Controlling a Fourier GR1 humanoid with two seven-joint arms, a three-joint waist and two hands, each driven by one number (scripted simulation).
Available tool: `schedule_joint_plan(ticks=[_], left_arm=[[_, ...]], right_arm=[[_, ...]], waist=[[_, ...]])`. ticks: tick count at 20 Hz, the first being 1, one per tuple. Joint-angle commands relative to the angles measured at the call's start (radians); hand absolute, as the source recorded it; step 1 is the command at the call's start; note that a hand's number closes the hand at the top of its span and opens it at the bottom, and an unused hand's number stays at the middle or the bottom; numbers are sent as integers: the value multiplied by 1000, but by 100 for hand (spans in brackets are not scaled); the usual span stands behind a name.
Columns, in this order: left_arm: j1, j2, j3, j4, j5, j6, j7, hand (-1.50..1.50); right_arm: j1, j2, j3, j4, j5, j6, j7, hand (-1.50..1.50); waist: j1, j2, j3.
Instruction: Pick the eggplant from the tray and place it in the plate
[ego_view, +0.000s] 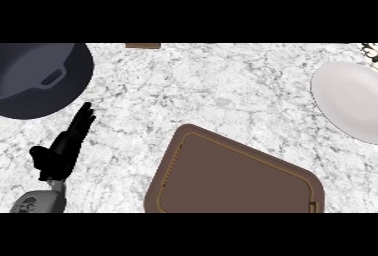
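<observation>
A brown tray (229, 175) lies at the lower middle of the marble counter, and I see nothing lying on it. The white plate (351, 100) sits at the right edge, partly cut off, with nothing on it. No eggplant shows anywhere. My left hand (65, 147) rests at the lower left, fingers straight and pointing up, well left of the tray. My right hand does not show.
A dark pan (37, 80) with a handle fills the upper left corner, just above my left hand's fingertips. A small brown object (142, 45) pokes in at the top edge. Bare marble lies between tray and plate.
</observation>
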Motion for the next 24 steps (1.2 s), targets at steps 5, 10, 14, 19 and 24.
schedule_joint_plan(ticks=[5,10,14,19,24], left_arm=[[32,-34,-10,-30,-16,22,-3,0],[-12,-14,2,-39,-8,-5,52,0],[49,4,6,-64,-2,-34,0,0],[23,-27,8,-30,-21,10,-2,0],[5,-24,26,3,-9,2,14,0]], right_arm=[[-71,104,-107,179,-55,-105,42,-150],[-146,122,-98,228,-30,-75,121,-150],[-154,105,-190,245,-114,-69,66,-150],[-100,48,-359,240,-282,2,-17,-150],[-17,-44,-457,270,-385,230,-55,-150]], waist=[[13,6,2],[5,3,1],[27,9,3],[1,6,4],[-14,7,4]])
